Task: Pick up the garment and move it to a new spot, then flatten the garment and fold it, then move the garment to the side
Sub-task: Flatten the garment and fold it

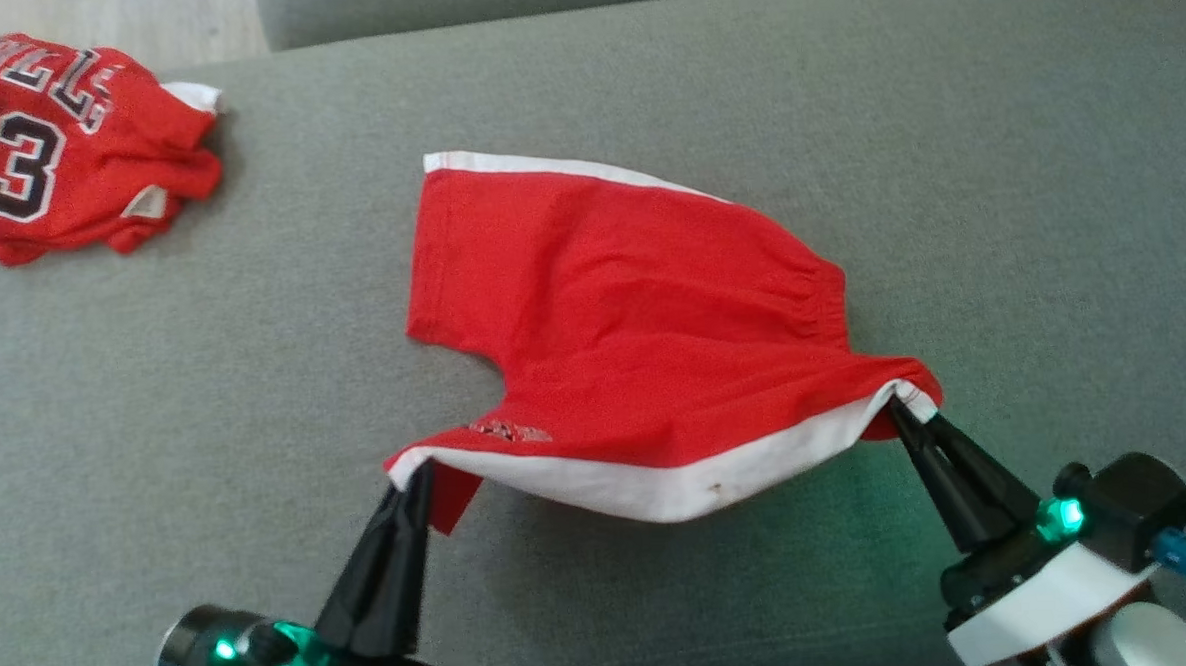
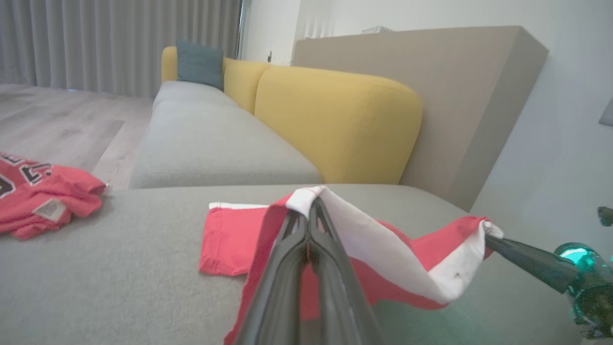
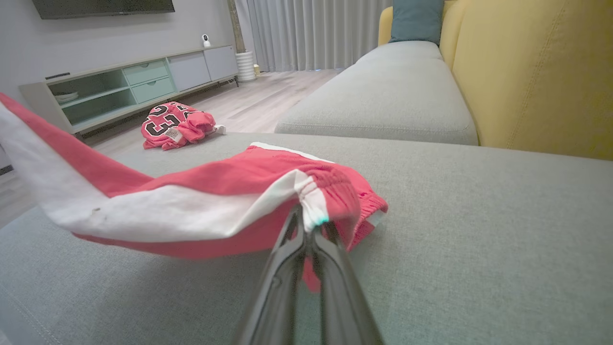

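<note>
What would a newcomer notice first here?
The red shorts stand out, their white-striped near edge lifted off the grey sofa seat, left gripper pinching the leg hem and right gripper the waistband corner. Then the crumpled red number 23 jersey at the seat's far left.

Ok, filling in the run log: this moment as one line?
left gripper: shut on red shorts | right gripper: shut on red shorts | near edge lifted, rest on grey cushion

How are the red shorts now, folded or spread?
Spread, not folded: red shorts lie open; left gripper and right gripper lift the near edge.
</note>
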`<state>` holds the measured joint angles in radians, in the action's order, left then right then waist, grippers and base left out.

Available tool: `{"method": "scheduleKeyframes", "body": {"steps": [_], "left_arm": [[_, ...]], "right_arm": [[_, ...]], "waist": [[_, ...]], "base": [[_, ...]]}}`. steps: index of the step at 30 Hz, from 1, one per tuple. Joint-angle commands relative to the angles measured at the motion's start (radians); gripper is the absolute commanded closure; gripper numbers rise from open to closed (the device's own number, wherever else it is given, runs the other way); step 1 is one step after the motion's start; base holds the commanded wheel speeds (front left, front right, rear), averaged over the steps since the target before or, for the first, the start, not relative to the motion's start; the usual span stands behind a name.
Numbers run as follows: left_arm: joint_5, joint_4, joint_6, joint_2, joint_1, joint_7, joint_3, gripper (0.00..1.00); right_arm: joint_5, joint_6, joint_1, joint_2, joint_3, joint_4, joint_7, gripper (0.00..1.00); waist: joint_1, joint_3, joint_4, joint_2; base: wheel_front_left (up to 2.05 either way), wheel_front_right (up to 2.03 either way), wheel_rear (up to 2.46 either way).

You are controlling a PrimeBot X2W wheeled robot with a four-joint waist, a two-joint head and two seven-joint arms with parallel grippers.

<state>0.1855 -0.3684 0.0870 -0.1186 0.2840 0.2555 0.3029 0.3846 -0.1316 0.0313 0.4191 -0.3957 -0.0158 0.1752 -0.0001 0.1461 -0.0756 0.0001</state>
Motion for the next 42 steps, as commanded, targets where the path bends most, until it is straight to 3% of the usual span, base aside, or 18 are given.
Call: {"method": "scheduleKeyframes", "body": {"steps": [1, 9, 20, 31, 42], "left_arm": [[0.013, -0.009, -0.004, 0.002, -0.037, 0.001, -0.044, 1.0], [0.031, 0.178, 0.015, -0.046, -0.226, 0.004, -0.11, 1.0], [-0.002, 0.546, 0.039, -0.145, -0.703, 0.006, -0.085, 1.0], [-0.026, 0.796, 0.032, -0.155, -0.939, 0.006, -0.097, 1.0], [-0.038, 0.984, -0.003, -0.146, -1.064, 0.006, -0.101, 1.0]], "right_arm": [[0.007, 0.001, -0.017, 0.011, -0.009, -0.028, -0.002, 1.0], [0.028, 0.001, -0.12, -0.034, -0.076, 0.085, 0.023, 1.0], [0.01, 0.001, -0.335, -0.163, -0.085, 0.255, 0.061, 1.0], [-0.022, 0.001, -0.469, -0.278, -0.058, 0.364, 0.082, 1.0], [-0.04, 0.001, -0.521, -0.319, -0.039, 0.415, 0.086, 1.0]], "waist": [[0.0001, 0.015, -0.012, -0.0001], [0.0001, 0.075, -0.039, -0.0001], [0.0001, 0.242, -0.11, -0.0001], [0.0001, 0.34, -0.139, -0.0001], [0.0001, 0.354, -0.148, -0.0001]], "base": [[0.0, 0.0, 0.0], [0.0, 0.0, 0.0], [0.0, 0.0, 0.0], [0.0, 0.0, 0.0], [0.0, 0.0, 0.0]]}}
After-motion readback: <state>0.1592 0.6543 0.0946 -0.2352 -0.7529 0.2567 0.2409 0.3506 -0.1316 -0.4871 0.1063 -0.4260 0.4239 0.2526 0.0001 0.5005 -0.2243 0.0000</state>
